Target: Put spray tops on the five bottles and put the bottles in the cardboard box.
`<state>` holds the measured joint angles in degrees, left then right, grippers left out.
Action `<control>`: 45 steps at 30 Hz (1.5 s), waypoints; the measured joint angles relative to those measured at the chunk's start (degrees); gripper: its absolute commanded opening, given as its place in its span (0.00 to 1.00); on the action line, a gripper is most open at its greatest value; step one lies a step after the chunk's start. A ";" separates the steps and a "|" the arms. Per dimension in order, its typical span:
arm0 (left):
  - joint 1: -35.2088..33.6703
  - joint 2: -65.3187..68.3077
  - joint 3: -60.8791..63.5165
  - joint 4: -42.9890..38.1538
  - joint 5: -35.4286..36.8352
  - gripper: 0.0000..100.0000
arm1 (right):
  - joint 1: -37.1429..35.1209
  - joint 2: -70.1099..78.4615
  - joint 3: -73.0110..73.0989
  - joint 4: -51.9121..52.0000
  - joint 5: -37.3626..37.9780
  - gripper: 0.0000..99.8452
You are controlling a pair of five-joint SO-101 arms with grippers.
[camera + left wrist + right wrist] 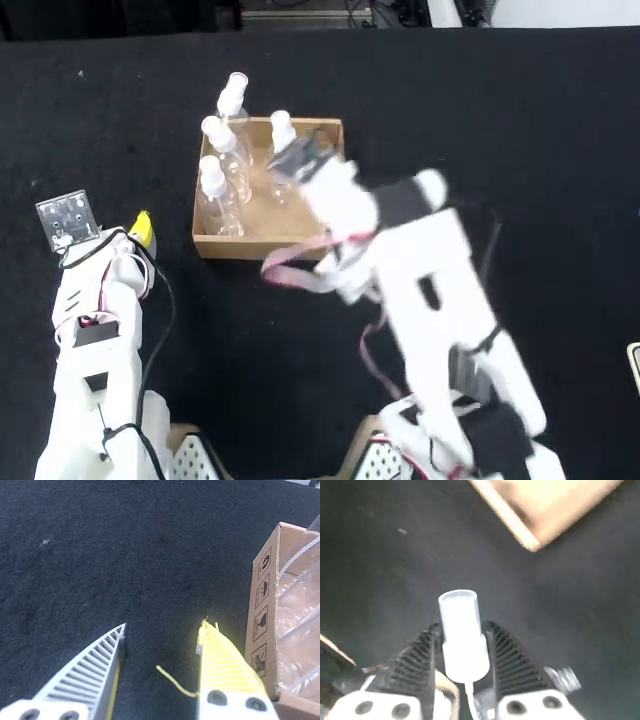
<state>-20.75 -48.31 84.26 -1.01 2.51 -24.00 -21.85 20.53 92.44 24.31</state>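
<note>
Presently held: right gripper (461,626) clamps a white spray top (460,615), jaws snug on either side; a thin tube (468,692) trails under it. No bottle hangs below.
Right arm: reaches over the bare table just off the near right corner of the cardboard box (265,247), likely to set the piece down there.
Bottles: three capped bottles (222,195) stand along the box's left side, with a fourth to their right.
Left gripper (163,625): jaws part open, nothing between, low over the table (100,540) just left of the box. Parked clear, by my reading.
</note>
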 measured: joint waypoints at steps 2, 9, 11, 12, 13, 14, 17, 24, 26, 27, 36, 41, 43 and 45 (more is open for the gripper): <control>0.00 0.00 0.00 0.00 0.00 0.20 | -4.84 -1.76 4.84 -4.92 -3.52 0.01; 0.00 0.00 0.00 0.00 0.00 0.20 | -19.69 -2.29 16.18 -19.25 -16.97 0.28; 0.00 0.00 0.00 0.00 0.00 0.20 | -22.33 -2.64 16.18 -19.25 -18.37 0.33; 0.00 0.00 0.00 0.00 0.00 0.20 | -23.03 -2.90 16.09 -18.81 -18.64 0.34; 0.00 0.00 0.00 0.00 0.00 0.20 | -23.30 -2.90 15.74 -17.67 -18.90 0.34; 0.00 0.00 0.00 0.00 0.00 0.20 | -23.30 -2.90 14.77 -16.44 -19.08 0.34; 0.00 0.00 0.00 0.00 0.00 0.20 | -23.21 -3.52 10.64 -11.43 -19.08 0.34; 0.00 0.00 0.00 0.00 0.00 0.20 | -8.35 -12.66 7.12 -1.76 -13.89 0.34; 0.00 0.00 0.00 0.00 0.00 0.20 | -0.18 -16.00 7.47 -0.79 -11.69 0.34; 0.00 0.00 0.00 0.00 0.00 0.20 | 4.48 -17.49 8.26 -0.70 -10.73 0.34; 0.00 0.00 0.00 0.00 0.00 0.20 | 41.41 -20.66 24.97 -8.09 -8.62 0.34; 0.00 0.00 0.00 0.00 0.00 0.20 | 47.21 -17.85 28.57 -11.25 -8.53 0.34; 0.00 0.00 0.00 0.00 0.00 0.20 | 48.35 -16.35 28.57 -11.69 -8.53 0.34; 0.00 0.00 0.00 0.00 0.00 0.20 | 48.88 -15.03 29.19 -12.57 -8.62 0.34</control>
<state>-20.75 -48.31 84.26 -1.01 2.51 24.88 -36.88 49.71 79.87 15.69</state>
